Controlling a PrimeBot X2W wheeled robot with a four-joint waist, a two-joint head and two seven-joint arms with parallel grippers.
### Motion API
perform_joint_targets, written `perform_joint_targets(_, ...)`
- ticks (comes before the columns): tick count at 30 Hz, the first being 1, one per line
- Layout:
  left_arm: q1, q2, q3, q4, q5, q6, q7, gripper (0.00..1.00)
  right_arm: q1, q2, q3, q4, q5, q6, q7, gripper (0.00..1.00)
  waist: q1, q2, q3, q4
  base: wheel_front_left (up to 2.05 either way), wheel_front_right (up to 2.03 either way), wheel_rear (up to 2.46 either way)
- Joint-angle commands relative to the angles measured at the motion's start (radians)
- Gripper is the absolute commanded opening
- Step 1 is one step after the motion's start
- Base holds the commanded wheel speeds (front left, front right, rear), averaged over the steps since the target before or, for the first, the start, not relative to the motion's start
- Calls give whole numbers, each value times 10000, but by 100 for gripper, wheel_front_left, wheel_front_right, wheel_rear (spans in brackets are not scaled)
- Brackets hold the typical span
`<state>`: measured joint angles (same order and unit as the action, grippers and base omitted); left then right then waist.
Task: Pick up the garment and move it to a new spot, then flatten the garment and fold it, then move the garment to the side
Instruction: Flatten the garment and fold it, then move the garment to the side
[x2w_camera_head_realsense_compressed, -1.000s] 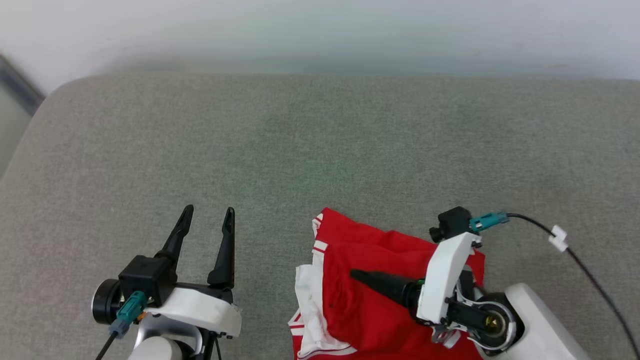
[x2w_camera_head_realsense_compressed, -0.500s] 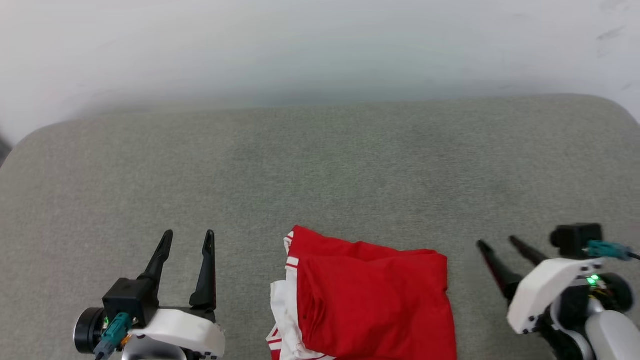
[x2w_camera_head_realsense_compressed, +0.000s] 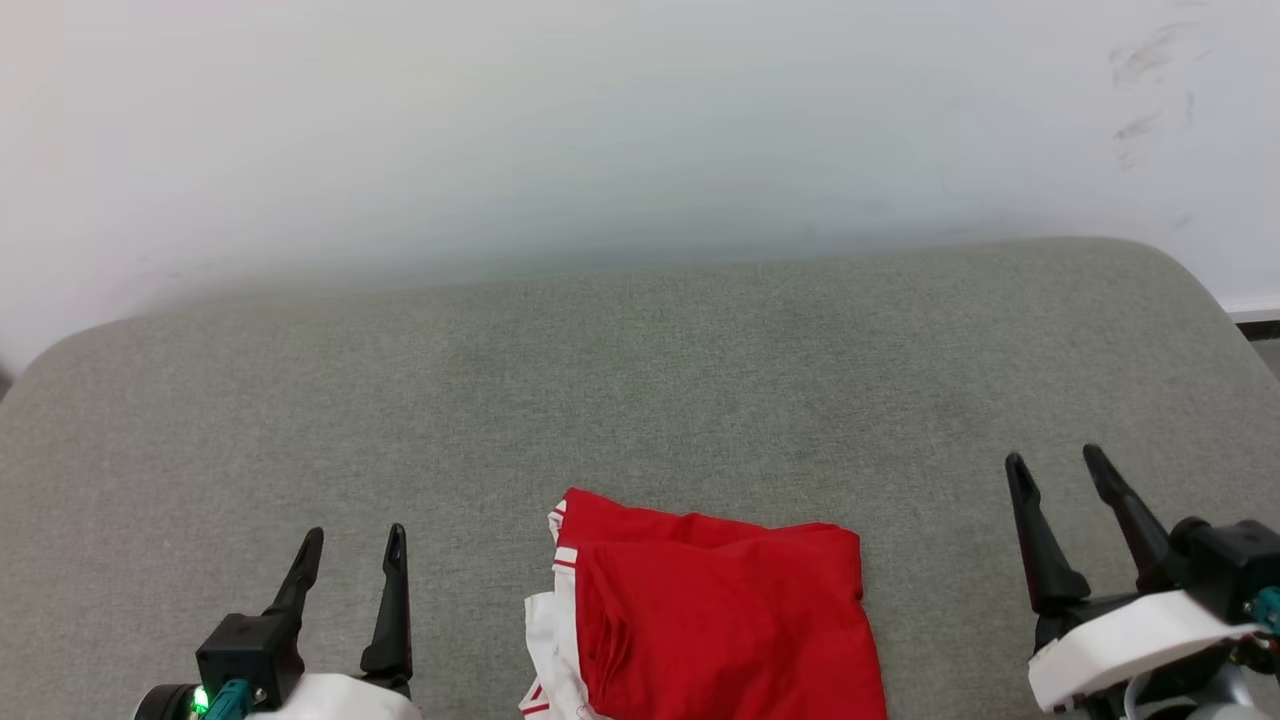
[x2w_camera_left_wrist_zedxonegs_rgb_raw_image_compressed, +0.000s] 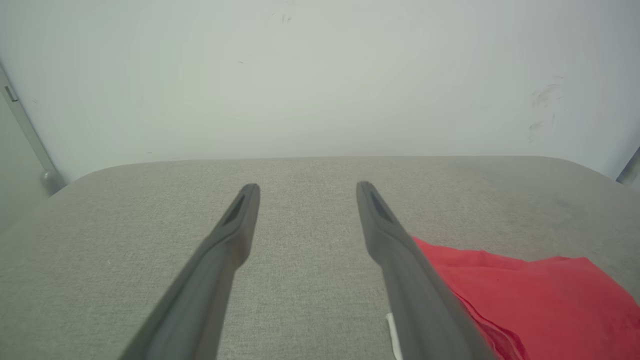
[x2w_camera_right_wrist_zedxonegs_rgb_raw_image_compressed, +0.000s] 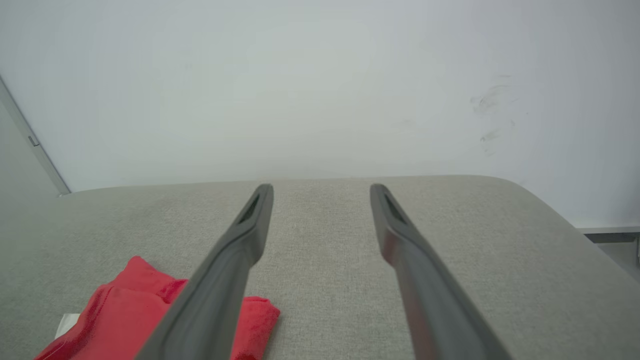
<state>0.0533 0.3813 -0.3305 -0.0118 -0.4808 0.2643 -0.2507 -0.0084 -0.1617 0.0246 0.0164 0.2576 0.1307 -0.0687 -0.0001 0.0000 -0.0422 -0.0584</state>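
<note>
Meanwhile, the folded garment (x2w_camera_head_realsense_compressed: 720, 620) (likely soft, light; best pinched through all layers) lies at the near edge of the tabletop (x2w_camera_head_realsense_compressed: 640, 380); fingers of left gripper (x2w_camera_head_realsense_compressed: 356, 533) and right gripper (x2w_camera_head_realsense_compressed: 1053, 456) gape empty.

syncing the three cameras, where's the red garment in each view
Head view: garment at bottom centre, folded on the grey cushion.
Left wrist view: garment at lower right.
Right wrist view: garment at lower left.
Shared landmark: wall scuff marks, upper right in each.

Garment (x2w_camera_head_realsense_compressed: 715, 620) lies on cushion (x2w_camera_head_realsense_compressed: 640, 380), probably near-front.
</note>
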Motion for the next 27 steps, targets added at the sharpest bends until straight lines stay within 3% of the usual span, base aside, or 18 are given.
perform_joint_targets(1,142,70,34,0,33,55,-60,100,258,94,-51,-180,-125,-1,95,100,1,0,-54,22,0,0,0)
perform_joint_targets(9,378,100,114,-113,77,64,-92,100,900,437,-231,-959,-363,0,615,100,1,0,-103,90,0,0,0)
perform_joint_targets(17,174,39,157,-285,145,42,-114,100,856,682,-1028,-840,491,0,1454,100,1,0,39,268,0,0,0)
perform_joint_targets(21,18,-31,91,-328,227,-59,-134,100,566,245,-1773,-260,1322,0,2190,100,1,0,169,513,0,0,0)
perform_joint_targets(27,-175,-99,-31,-287,363,-238,-145,100,469,-624,-2052,1007,2661,0,4552,100,1,0,387,1013,0,0,0)
